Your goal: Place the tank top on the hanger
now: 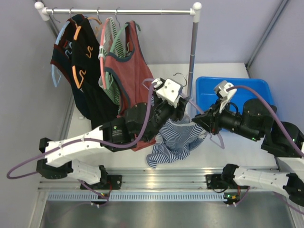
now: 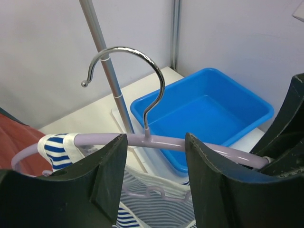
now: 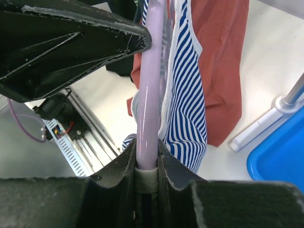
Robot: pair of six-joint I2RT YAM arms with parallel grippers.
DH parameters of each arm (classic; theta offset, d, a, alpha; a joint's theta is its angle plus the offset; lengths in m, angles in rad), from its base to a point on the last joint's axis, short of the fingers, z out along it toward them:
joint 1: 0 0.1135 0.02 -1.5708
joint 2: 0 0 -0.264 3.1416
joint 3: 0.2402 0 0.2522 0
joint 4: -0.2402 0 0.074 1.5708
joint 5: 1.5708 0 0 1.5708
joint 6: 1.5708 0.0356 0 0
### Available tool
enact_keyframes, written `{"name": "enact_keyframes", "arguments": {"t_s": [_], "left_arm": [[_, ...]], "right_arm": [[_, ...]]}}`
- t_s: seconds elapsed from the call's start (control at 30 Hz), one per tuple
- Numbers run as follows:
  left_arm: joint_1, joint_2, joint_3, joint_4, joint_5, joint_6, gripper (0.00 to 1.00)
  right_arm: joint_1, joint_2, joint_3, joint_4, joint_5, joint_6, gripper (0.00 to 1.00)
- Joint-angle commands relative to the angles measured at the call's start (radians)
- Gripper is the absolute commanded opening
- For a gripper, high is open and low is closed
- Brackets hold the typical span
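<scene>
Top external: the two arms meet over the bench (image 1: 128,160) in front of the clothes rail (image 1: 118,10), with the hanger (image 3: 148,85) held up between them.
Right end effector (image 3: 146,151): closed hard on one end of the lilac arm.
Left end effector (image 2: 155,142): jaws apart, straddling the stem of the metal hook (image 2: 128,48), with nothing seen pinched between them.
Tank top (image 1: 178,137): hangs bunched below the hanger. One white-trimmed strap (image 2: 57,148) is looped over the arm's far end. Whether the other shoulder is on cannot be told.
Slip risk: the strap sits close to the tip, so tilting toward that end would likely let it slide off.
Twist risk: with only one firm hold, out at an end, the cloth's weight may roll the hanger.
Snag risk: the rust-red top (image 1: 126,66) hangs just behind the left arm, and a swing back could catch it.
</scene>
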Motion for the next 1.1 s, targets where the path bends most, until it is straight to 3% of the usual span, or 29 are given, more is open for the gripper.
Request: {"name": "enact_keyframes", "arguments": {"t_s": [0.0,0.33,0.43,0.73,1.07], "left_arm": [[0.000,-0.050,0.017,-0.018,0.020,-0.012,0.58],[-0.001,-0.187,-0.075,-0.050,-0.066,-0.023,0.62],[-0.001,-0.230,-0.089,-0.056,-0.103,-0.026,0.68],[-0.001,-0.288,-0.069,-0.053,-0.181,0.022,0.67],[-0.003,-0.328,-0.045,-0.061,-0.198,0.059,0.67]], "right_arm": [[0.002,0.005,0.068,0.085,0.046,0.024,0.00],[0.002,0.089,0.144,0.076,0.114,0.067,0.00],[0.002,0.138,0.217,0.033,0.169,0.078,0.00],[-0.003,0.357,0.535,-0.129,0.315,0.092,0.00],[-0.107,0.568,0.852,-0.212,0.261,0.086,0.00]]}}
